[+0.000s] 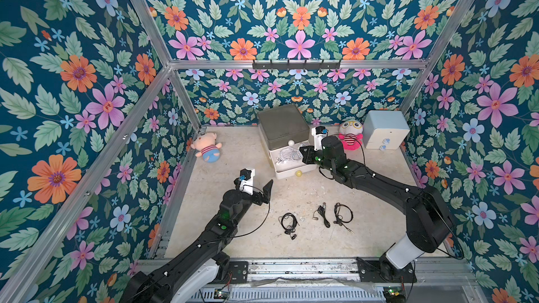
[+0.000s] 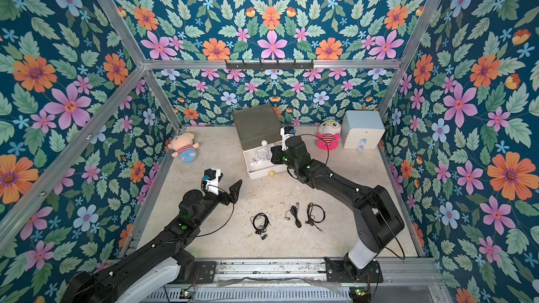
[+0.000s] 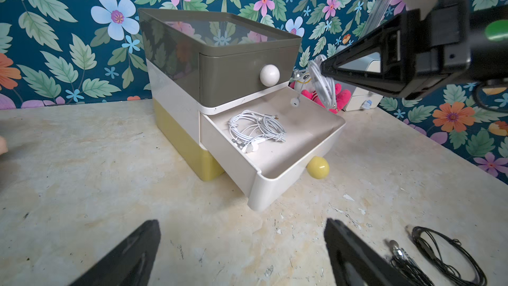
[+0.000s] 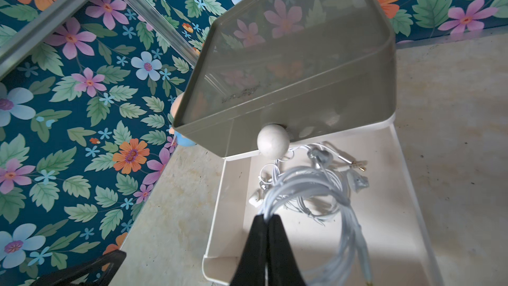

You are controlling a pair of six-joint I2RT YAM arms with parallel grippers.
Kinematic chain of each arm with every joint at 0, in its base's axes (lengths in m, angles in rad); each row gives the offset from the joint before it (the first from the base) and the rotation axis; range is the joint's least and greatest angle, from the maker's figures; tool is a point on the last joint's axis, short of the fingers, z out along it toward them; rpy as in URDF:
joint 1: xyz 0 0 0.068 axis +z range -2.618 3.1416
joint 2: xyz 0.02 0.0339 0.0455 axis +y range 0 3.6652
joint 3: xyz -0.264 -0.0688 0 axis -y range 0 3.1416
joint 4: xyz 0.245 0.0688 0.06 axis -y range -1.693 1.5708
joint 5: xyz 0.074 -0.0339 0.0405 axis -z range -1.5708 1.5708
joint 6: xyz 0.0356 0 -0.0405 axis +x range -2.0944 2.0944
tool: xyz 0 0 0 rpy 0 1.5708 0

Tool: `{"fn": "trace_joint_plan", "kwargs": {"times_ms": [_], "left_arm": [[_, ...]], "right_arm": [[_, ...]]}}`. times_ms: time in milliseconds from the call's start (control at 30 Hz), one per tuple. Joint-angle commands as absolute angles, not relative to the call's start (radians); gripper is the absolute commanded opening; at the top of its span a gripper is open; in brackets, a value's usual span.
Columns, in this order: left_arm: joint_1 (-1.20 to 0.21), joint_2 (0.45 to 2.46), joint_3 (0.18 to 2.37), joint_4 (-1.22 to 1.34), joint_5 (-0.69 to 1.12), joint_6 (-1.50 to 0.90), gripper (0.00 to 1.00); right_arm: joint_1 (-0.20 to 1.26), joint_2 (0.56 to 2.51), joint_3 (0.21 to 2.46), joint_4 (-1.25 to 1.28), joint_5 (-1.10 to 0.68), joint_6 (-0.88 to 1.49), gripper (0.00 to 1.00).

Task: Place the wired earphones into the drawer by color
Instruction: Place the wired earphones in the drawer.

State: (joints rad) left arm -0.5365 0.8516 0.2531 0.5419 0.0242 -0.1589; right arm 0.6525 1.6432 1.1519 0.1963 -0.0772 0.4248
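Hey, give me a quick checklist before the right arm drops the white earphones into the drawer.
1. White middle drawer pulled open: ok.
2. Right gripper shut on the white earphone coil: ok.
3. Whole held coil hanging inside the drawer walls: cannot tell.
4. Colour match, white earphones already lying in that drawer: ok.
5. Left gripper open, clear of the chest: ok.
6. Dark grey top drawer open for the three black earphones on the table: not ok, shut.

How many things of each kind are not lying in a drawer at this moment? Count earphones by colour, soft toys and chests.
Black earphones: 3
White earphones, held in the right gripper: 1
Soft toys: 2
Chests: 2
Total: 8
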Motion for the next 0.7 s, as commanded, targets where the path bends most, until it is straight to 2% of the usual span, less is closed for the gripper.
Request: {"fn": "trace_joint_plan", "kwargs": {"times_ms": [0, 67, 100, 133, 200, 267, 400, 667], "left_arm": [[-0.535, 0.845, 0.252, 0.545, 0.016, -0.163, 0.99], [-0.535, 0.843, 0.250, 0.543, 0.009, -0.164, 0.99], [-0.535, 0.843, 0.250, 0.542, 0.007, -0.164, 0.99], [-0.535, 0.844, 0.250, 0.542, 0.003, -0.166, 0.99], [-0.535, 0.840, 0.250, 0.539, -0.004, -0.166, 0.99], [-0.536, 0.835, 0.249, 0.537, -0.019, -0.169, 0.99], [-0.535, 0.819, 0.244, 0.520, -0.081, -0.178, 0.99], [-0.535, 0.767, 0.229, 0.477, -0.243, -0.205, 0.99]], "right_arm": [[0.653, 1.689, 1.171, 0.207, -0.066, 0.425, 0.00], [0.653, 1.702, 1.178, 0.204, -0.063, 0.425, 0.01], [0.653, 1.708, 1.182, 0.201, -0.063, 0.425, 0.04], [0.653, 1.713, 1.184, 0.198, -0.062, 0.425, 0.10], [0.653, 1.717, 1.191, 0.190, -0.060, 0.423, 0.29], [0.653, 1.714, 1.189, 0.186, -0.061, 0.423, 0.38], [0.653, 1.693, 1.173, 0.192, -0.060, 0.422, 0.45], [0.653, 1.575, 1.064, 0.225, -0.086, 0.420, 0.48]]}}
